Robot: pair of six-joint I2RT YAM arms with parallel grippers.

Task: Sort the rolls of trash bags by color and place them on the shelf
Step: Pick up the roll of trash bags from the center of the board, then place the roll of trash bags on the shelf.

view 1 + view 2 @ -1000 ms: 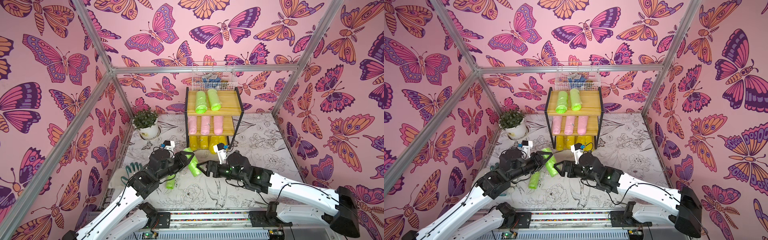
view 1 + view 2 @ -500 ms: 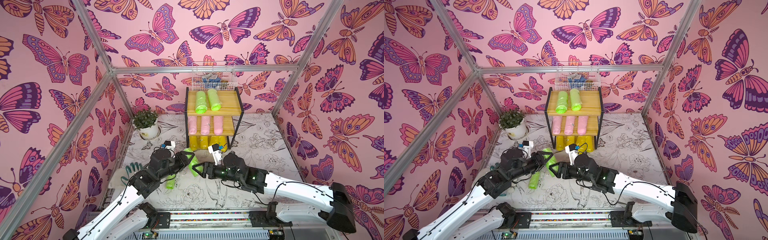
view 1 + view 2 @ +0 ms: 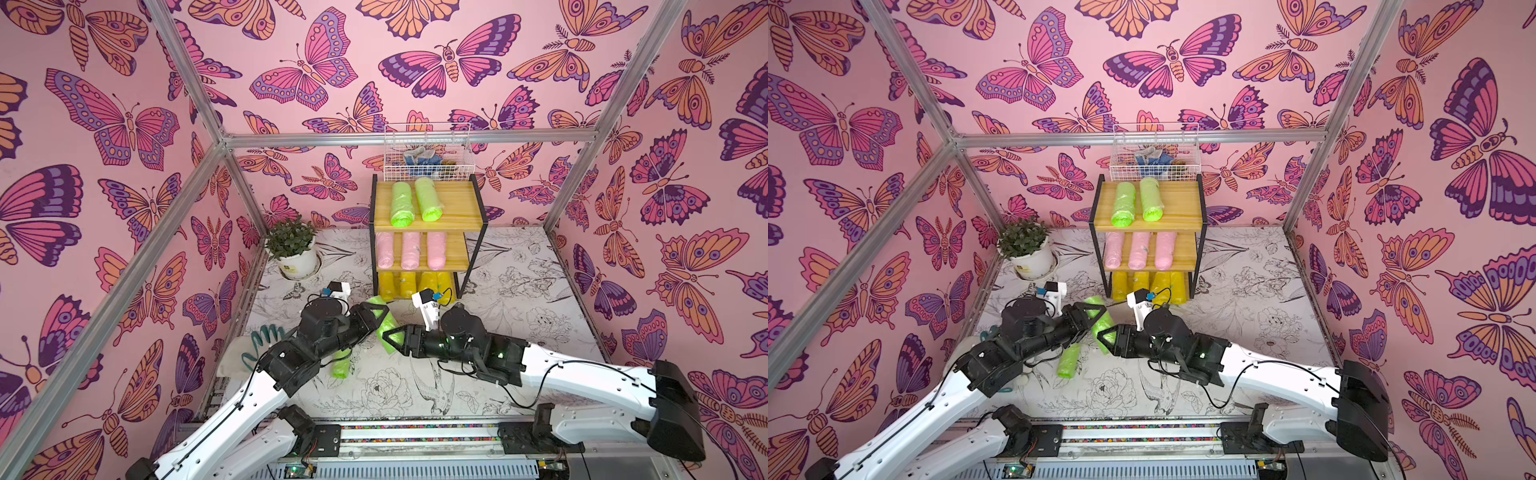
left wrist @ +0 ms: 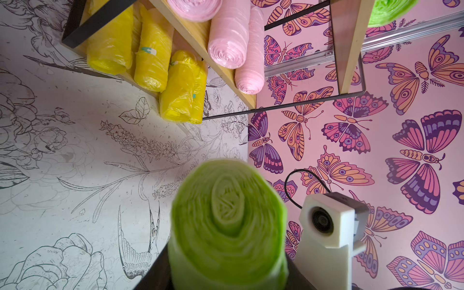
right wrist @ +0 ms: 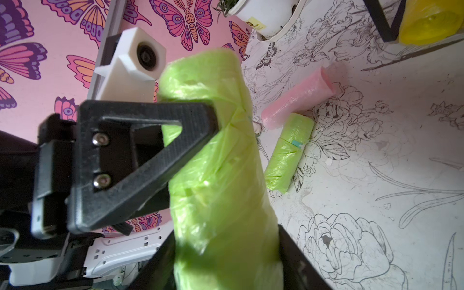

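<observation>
A crinkly lime-green roll hangs tilted above the table before the shelf, the left gripper clamped on the end nearer the shelf and the right gripper with its jaws pressed against both sides of the other end. The shelf bears two green rolls on top, three pink rolls in the middle, yellow rolls at the bottom. A loose green roll and a loose pink roll lie on the table. The wire basket behind holds bluish things, unclear
</observation>
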